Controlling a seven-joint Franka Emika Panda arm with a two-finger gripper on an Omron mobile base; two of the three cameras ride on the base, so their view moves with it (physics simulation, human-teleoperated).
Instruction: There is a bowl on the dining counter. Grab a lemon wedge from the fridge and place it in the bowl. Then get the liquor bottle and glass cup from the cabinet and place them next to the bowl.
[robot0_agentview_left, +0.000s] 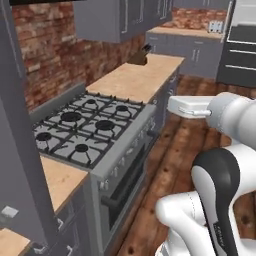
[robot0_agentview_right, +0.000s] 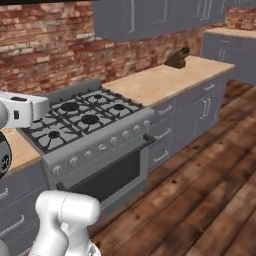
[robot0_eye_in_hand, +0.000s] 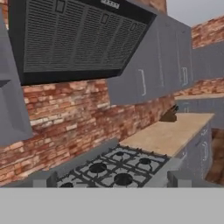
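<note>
My gripper (robot0_eye_in_hand: 111, 180) is open and holds nothing; its two fingertips (robot0_eye_in_hand: 43, 179) stand far apart at the bottom of the hand view. It is raised over the floor in front of the stove (robot0_agentview_left: 82, 131) and faces the brick wall. The white hand (robot0_agentview_left: 189, 106) reaches left from the arm. Grey upper cabinets (robot0_eye_in_hand: 151, 72) with closed doors hang to the right of the range hood (robot0_eye_in_hand: 74, 37). The bowl, lemon wedge, fridge, liquor bottle and glass cup are out of view.
A wooden counter (robot0_agentview_left: 137, 77) runs on beyond the stove, with a dark knife block (robot0_agentview_right: 177, 59) at its far end. A toaster (robot0_agentview_left: 216, 26) sits on the back counter beside a tall black oven unit (robot0_agentview_left: 240, 45). Wooden floor (robot0_agentview_right: 200, 190) lies to the right.
</note>
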